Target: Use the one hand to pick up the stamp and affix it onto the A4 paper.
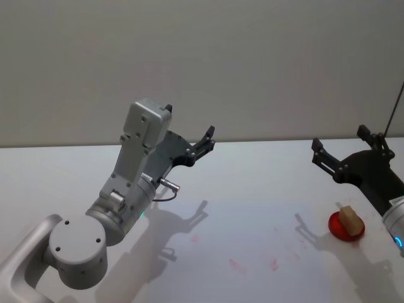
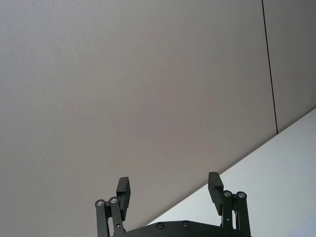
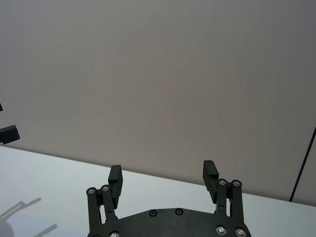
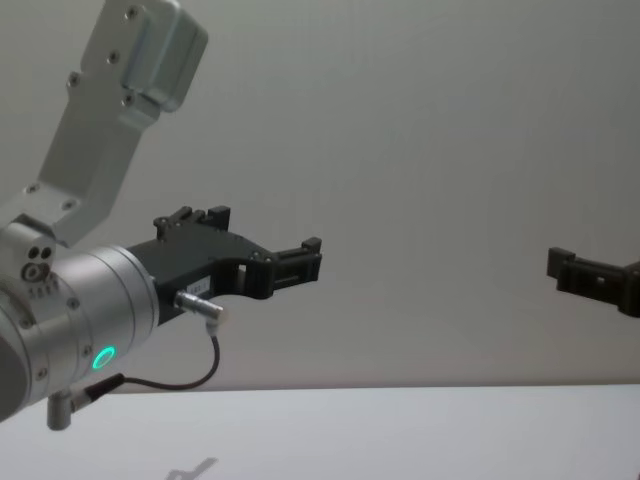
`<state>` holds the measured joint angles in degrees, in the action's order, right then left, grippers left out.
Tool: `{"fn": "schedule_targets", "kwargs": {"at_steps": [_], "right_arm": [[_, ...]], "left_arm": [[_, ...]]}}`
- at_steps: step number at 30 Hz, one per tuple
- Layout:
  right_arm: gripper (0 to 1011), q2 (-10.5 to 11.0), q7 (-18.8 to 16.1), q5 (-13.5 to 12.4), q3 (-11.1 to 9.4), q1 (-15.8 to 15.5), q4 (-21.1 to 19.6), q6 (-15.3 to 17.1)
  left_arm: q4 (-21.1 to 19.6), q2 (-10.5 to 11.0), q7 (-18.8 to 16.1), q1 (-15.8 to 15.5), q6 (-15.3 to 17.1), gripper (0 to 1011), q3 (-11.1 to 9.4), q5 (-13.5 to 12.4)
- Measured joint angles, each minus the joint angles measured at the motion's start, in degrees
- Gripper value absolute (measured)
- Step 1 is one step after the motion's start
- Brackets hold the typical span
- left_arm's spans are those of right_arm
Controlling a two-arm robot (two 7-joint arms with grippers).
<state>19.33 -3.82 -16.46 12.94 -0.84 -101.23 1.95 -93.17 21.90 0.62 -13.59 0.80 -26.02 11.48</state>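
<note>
A tan wooden stamp [image 1: 350, 218] stands on a round red ink pad [image 1: 336, 230] at the table's right side. I cannot make out the A4 paper's edges on the white table; faint red marks [image 1: 236, 265] show on the surface near the front middle. My right gripper [image 1: 341, 144] hangs open in the air beyond and above the stamp, also seen at its own wrist [image 3: 163, 171] with nothing between the fingers. My left gripper [image 1: 203, 144] is raised at centre left, open and empty [image 2: 168, 182].
The white table [image 1: 252, 183] runs back to a plain grey wall. The bulky left arm [image 1: 126, 189] fills the front left. A thin dark cable [image 1: 396, 107] hangs at the far right.
</note>
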Motion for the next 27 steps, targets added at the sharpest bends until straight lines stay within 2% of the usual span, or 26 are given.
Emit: {"fn": "schedule_targets", "kwargs": {"at_steps": [27], "right_arm": [[1001,0.0,0.0,0.0,0.0,0.0,0.0,0.0]], "left_arm": [[0.0,0.0,0.0,0.0,0.0,1001,0.0,0.0]]}}
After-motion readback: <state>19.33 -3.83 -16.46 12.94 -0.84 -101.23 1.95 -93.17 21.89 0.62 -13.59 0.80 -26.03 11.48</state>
